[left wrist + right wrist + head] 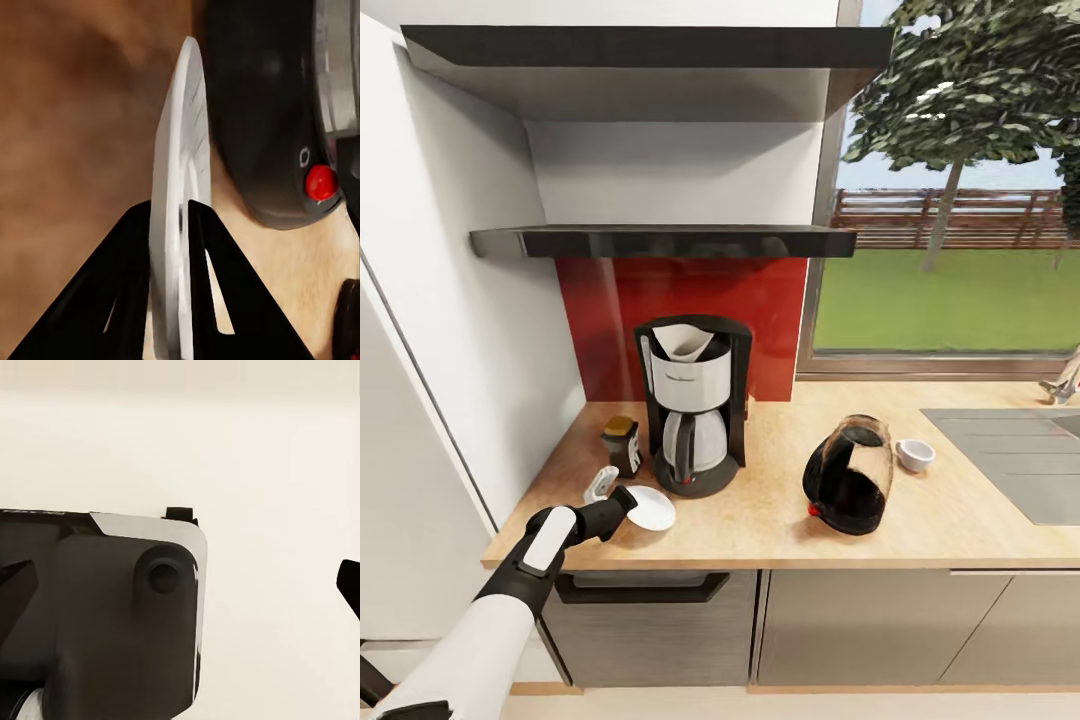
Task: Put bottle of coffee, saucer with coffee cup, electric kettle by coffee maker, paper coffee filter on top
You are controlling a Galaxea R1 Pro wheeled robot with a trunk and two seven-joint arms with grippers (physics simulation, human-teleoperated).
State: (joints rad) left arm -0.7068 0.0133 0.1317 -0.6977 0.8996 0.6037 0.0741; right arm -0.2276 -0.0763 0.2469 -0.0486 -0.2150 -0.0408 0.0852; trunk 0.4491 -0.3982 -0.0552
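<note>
The saucer (651, 508) sits low over the surface (780, 520), just left and near of the coffee maker (693, 405), whose top holds the paper coffee filter (682, 342). Its front lettering is unreadable. The left tool (170, 225) is closed on the saucer's rim. Right tool: cannot tell.

A red backsplash panel (760, 320) covers the wall behind the worktop's back edge. A grey sink basin (1010, 450) is sunk into the worktop's right end, a tap (1063, 380) at its far corner. Beyond the window (950, 200) stand a tree (970, 90), wooden fence (980, 218) and lawn (950, 300).
</note>
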